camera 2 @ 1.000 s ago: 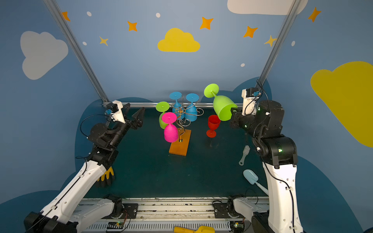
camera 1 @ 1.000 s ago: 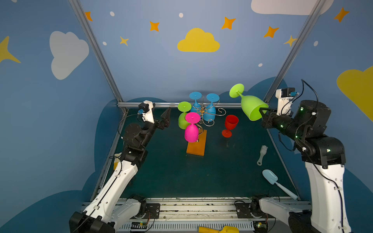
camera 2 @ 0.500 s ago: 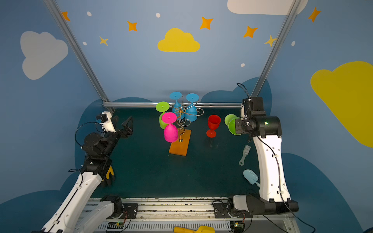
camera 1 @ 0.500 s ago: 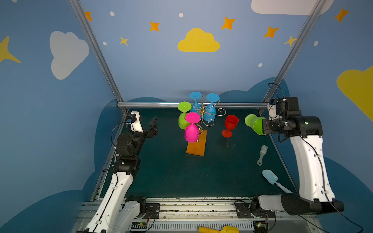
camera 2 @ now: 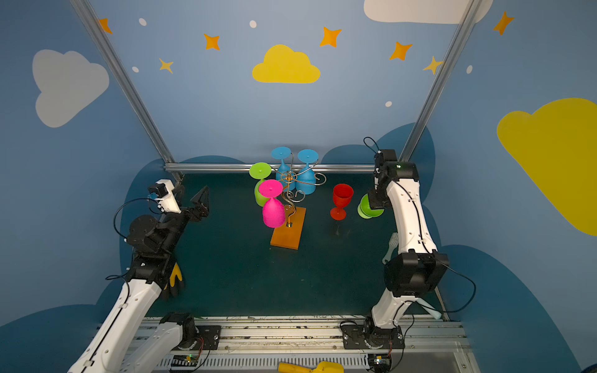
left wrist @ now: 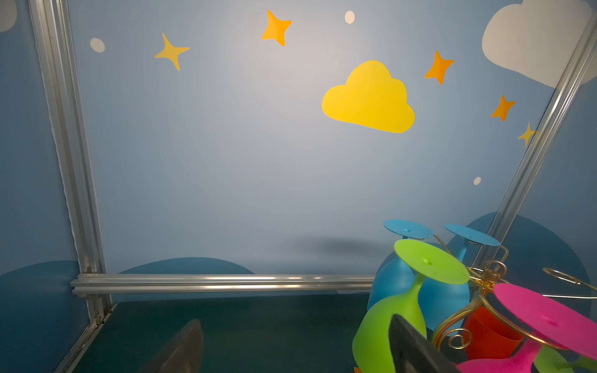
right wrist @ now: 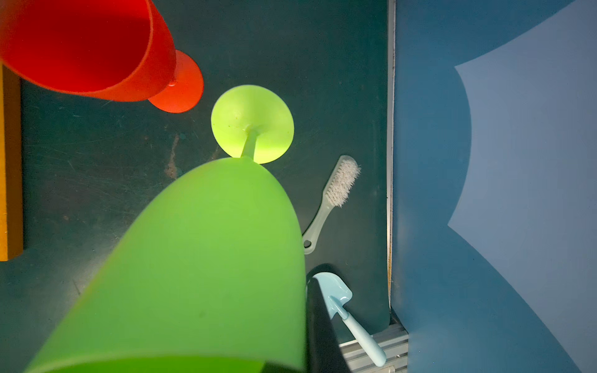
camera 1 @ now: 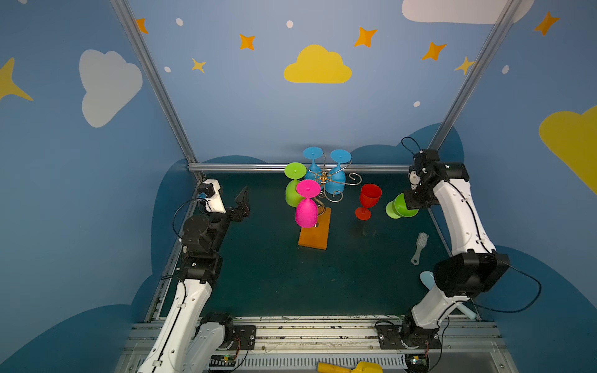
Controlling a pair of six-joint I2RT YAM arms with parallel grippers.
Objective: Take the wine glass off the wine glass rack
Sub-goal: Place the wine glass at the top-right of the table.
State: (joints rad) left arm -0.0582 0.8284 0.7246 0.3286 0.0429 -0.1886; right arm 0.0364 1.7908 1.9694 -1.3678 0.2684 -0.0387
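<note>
The wine glass rack (camera 1: 324, 177) (camera 2: 288, 177), gold wire on an orange wooden base (camera 1: 318, 237), stands mid-table. A green (camera 1: 293, 192), a pink (camera 1: 306, 211) and two blue glasses (camera 1: 336, 184) hang from it upside down. My right gripper (camera 1: 408, 203) is shut on the bowl of another green wine glass (camera 1: 399, 210) (right wrist: 206, 258), held upright at the right. Its foot (right wrist: 252, 124) is low over the mat; contact is unclear. My left gripper (camera 2: 190, 197) (left wrist: 297, 352) hangs open and empty, well left of the rack.
A red glass (camera 1: 368, 200) stands on the mat between the rack and the held glass. A white brush (camera 1: 420, 247) and a light blue scoop (right wrist: 345, 310) lie near the right edge. A metal rail (camera 1: 258, 168) runs along the back.
My right arm swung the green glass down from high and tilted to upright, low beside the red glass. My left arm drew back to the left, away from the rack.
</note>
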